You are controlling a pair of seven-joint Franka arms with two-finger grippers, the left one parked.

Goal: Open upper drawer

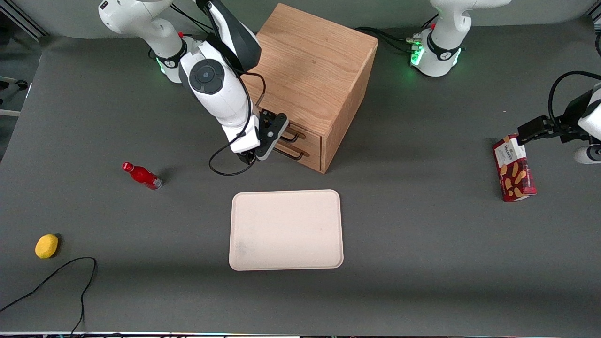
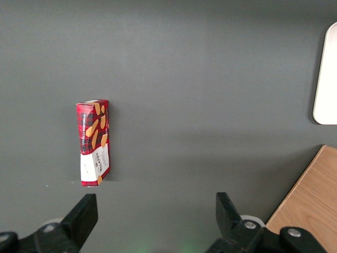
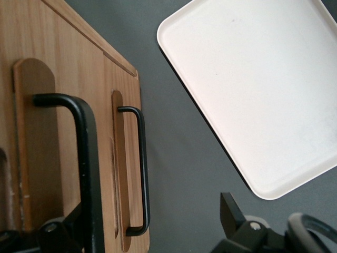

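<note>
oak cabinet (image 1: 312, 65) stands as the landmark, its two drawer fronts facing the working arm's end of the table; the upper drawer (image 1: 307, 133) sits shut, flush with the lower drawer (image 1: 303, 156) just beneath it. the gripper (image 1: 268, 137) hangs right in front of the upper drawer, fingers spread wide around its black wire handle (image 3: 84, 163) and not closed on it; the cream tray (image 1: 286, 230) lies nearer the front camera than the cabinet; a red bottle (image 1: 142, 175) lies toward the working arm's end, a biscuit box (image 1: 514, 170) toward the parked arm's.
</note>
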